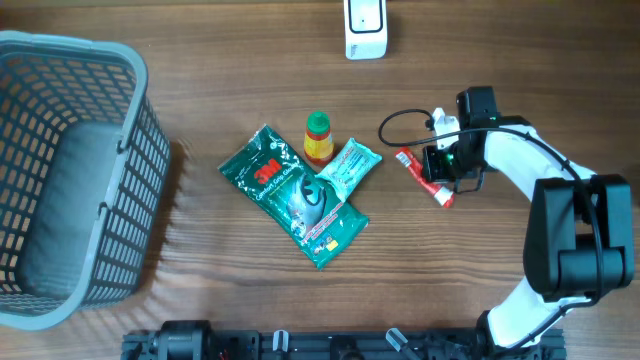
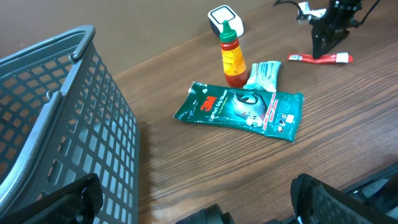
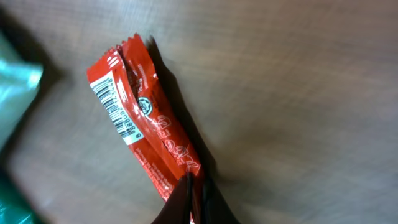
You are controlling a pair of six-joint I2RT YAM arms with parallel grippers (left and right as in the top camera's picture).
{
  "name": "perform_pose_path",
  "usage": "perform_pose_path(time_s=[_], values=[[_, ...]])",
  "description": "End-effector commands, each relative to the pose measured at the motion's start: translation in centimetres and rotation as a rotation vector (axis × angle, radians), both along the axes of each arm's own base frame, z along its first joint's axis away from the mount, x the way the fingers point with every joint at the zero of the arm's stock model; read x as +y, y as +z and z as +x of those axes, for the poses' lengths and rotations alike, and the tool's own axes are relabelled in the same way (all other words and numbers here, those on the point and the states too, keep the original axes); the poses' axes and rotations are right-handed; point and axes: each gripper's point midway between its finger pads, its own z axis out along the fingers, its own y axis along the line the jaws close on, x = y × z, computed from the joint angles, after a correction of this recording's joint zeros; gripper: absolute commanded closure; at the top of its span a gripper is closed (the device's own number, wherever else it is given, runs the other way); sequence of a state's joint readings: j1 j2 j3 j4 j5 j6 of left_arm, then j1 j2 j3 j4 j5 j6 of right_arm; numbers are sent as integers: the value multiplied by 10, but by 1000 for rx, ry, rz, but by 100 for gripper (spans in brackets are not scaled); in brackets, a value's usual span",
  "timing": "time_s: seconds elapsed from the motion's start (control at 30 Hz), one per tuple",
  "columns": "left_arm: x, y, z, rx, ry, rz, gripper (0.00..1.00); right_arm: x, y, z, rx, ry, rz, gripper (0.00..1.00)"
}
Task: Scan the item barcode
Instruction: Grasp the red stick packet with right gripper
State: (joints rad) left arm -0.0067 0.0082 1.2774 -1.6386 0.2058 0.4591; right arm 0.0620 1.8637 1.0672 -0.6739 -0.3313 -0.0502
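Right jaws pinch shut on the middle of the red packet [image 3: 158, 134], lying toward the counter's [image 1: 500, 60] right edge; left jaws gape wide, holding nothing.

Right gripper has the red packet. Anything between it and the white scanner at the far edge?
No item lies on that path. The right gripper is shut on the red packet. Toward the scanner, only the arm's own black cable crosses. The sauce bottle stands off to the side.
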Motion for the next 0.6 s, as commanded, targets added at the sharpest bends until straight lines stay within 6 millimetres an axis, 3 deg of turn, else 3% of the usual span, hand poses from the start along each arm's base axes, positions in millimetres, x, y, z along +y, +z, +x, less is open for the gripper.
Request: perform_pose_path(time_s=[0.0,0.1,0.23,0.37,0.57], values=[[0,1,-1,-8,-3,6,0,24,17,-9,51,-31,149,96],[0,1,-1,-8,-3,6,0,34,65,-3,-65,-5,218,96],[0,1,-1,-8,-3,6,0,36,92,-2,-155,30,221,95],[0,1,-1,-8,-3,6,0,50,89,-9,-148,68,238,96],[0,1,-1,-8,-3,6,0,102,82,-27,-219,316,245,96]])
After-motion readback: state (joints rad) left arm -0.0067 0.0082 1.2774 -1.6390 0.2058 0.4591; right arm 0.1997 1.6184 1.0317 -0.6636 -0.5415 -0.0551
